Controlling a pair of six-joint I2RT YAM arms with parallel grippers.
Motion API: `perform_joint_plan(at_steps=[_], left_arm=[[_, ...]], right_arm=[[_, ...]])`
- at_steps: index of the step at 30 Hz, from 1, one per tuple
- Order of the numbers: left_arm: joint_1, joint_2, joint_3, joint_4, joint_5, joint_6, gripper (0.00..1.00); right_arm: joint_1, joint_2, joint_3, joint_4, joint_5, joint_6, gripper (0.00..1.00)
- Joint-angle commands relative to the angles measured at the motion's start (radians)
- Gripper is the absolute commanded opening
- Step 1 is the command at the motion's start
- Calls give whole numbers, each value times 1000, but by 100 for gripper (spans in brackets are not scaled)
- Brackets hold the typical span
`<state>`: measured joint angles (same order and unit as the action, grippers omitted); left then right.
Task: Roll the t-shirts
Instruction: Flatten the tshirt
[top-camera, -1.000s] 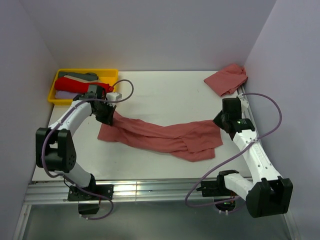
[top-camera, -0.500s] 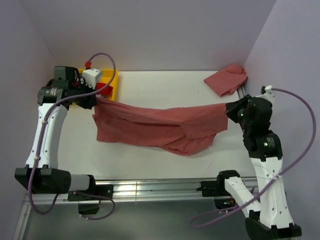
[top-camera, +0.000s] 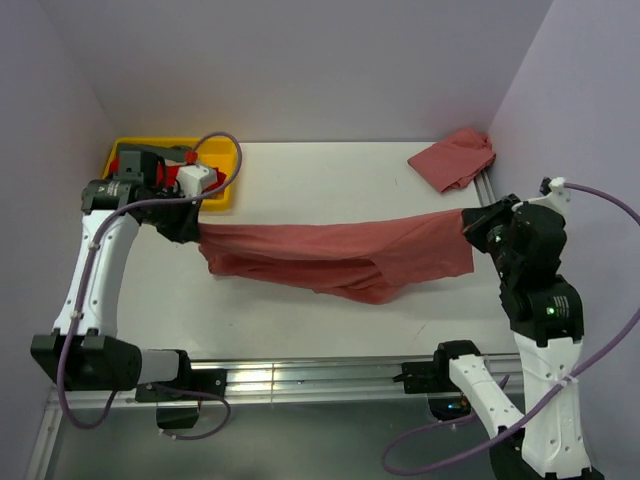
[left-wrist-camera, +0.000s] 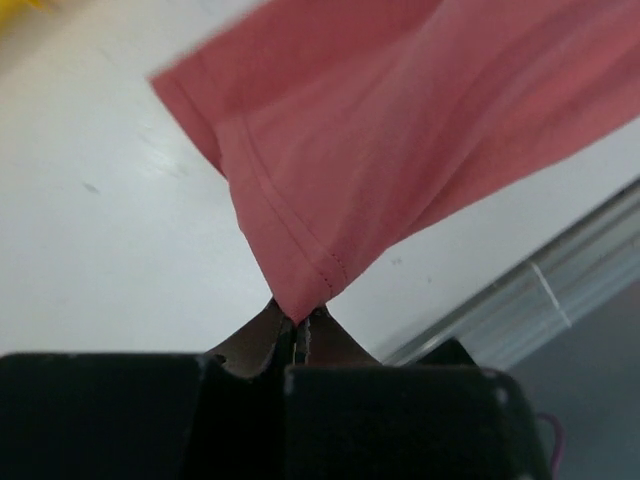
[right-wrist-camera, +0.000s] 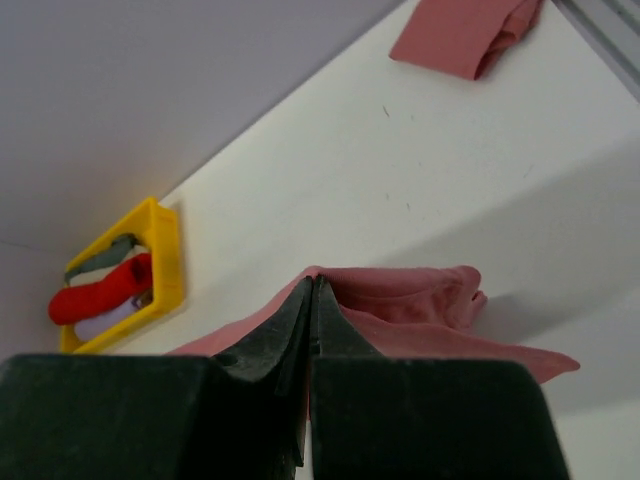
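Left gripper (left-wrist-camera: 297, 328), right gripper (right-wrist-camera: 312, 292) both clamp soft salmon t-shirt (top-camera: 330, 250) (stitched hem), stretched, sagging.

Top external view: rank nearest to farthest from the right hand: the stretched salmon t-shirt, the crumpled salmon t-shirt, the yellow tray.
1. stretched salmon t-shirt: gripped in the right hand, spanning toward the left.
2. crumpled salmon t-shirt: far right corner, just beyond the hand.
3. yellow tray: far left corner, opposite side.
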<state>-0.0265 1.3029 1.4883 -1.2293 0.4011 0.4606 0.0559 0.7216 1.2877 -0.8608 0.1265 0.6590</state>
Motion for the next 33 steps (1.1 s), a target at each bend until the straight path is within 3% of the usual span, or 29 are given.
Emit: perform_joint_plan(at_steps=[1,13,24,33], left_arm=[[4,96,-104,-39,50,93,0],[4,435,-226,122,128,89,2],[4,426,-355,217,130,69,25],[4,417,-395,249,113,52,31]], right_arm=[[-8,56,-88,32,10,-22,0],[-10,211,-386,236,25,-29,0],[-10,248,-429,287,24,-39,0],[-11,234,-452,292,30,-42,0]])
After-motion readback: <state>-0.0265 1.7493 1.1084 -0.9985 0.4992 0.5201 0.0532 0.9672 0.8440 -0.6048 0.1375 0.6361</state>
